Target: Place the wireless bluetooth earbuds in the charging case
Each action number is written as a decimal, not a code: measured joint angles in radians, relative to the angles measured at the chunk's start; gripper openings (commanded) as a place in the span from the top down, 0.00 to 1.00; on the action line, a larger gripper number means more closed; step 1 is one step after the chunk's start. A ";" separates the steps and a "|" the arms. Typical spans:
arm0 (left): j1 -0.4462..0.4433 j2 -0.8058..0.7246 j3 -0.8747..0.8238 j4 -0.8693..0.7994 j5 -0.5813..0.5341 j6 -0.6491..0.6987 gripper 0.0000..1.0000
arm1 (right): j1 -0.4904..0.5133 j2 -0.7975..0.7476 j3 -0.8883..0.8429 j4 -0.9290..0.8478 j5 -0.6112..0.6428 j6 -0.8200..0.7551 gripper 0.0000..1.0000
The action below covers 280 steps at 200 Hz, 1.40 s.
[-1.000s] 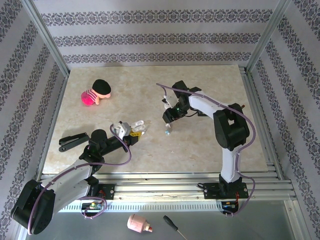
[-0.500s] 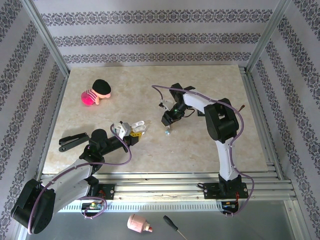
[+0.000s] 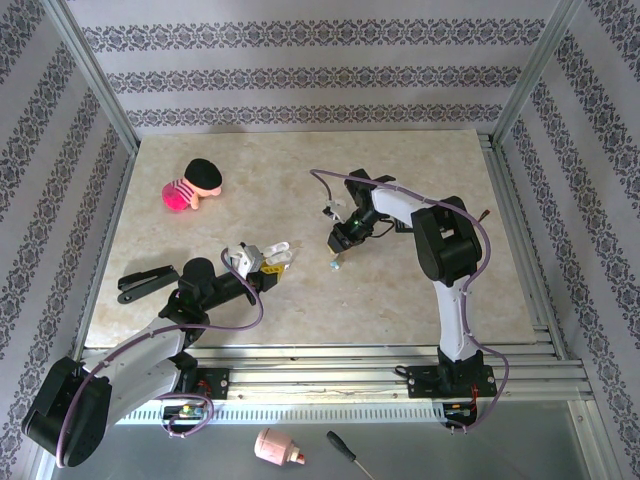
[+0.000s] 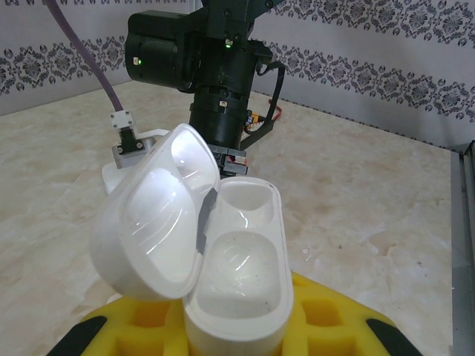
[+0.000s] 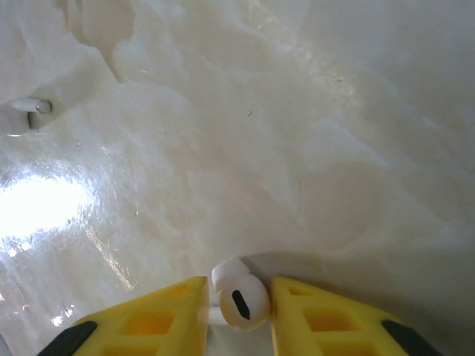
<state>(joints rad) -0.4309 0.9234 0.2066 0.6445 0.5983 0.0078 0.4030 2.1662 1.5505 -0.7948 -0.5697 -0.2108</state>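
Pick-up step, as judged: right fingers (image 5: 191,300) stand narrow on a white earbud (image 5: 239,300) lying on the desk (image 5: 312,148) between them; the next move calls for lifting it stem-down into an empty well of the open charging case (image 4: 239,289) clamped between the left fingers (image 4: 320,315).

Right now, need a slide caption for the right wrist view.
Right tool straddles a white earbud on the marble table; a second earbud lies at upper left.
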 measured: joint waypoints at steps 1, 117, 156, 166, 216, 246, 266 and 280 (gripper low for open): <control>0.000 0.000 0.000 0.000 0.000 0.000 0.93 | 0.000 0.000 -0.001 0.001 0.000 0.000 0.76; 0.000 0.046 0.015 0.002 0.003 -0.023 0.92 | 0.045 -0.337 -0.221 0.201 0.107 0.040 0.81; 0.000 0.104 0.037 0.023 0.004 -0.043 0.93 | 0.124 -0.548 -0.320 0.363 0.167 0.039 0.84; 0.000 0.116 0.042 0.024 0.005 -0.047 0.93 | 0.144 -0.595 -0.351 0.397 0.182 0.037 0.84; 0.000 0.152 0.058 0.043 0.025 -0.069 0.92 | 0.248 -0.736 -0.402 0.490 0.230 -0.023 0.84; 0.000 0.153 0.063 0.045 0.031 -0.078 0.92 | 0.319 -0.799 -0.402 0.514 0.237 -0.090 0.84; 0.000 0.153 0.064 0.046 0.034 -0.086 0.92 | 0.355 -0.811 -0.402 0.519 0.237 -0.133 0.84; 0.000 0.153 0.066 0.046 0.041 -0.089 0.92 | 0.374 -0.809 -0.402 0.516 0.241 -0.161 0.84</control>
<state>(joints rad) -0.4309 1.0763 0.2729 0.6903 0.6392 -0.0814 0.7773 1.3567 1.1481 -0.2787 -0.3290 -0.3717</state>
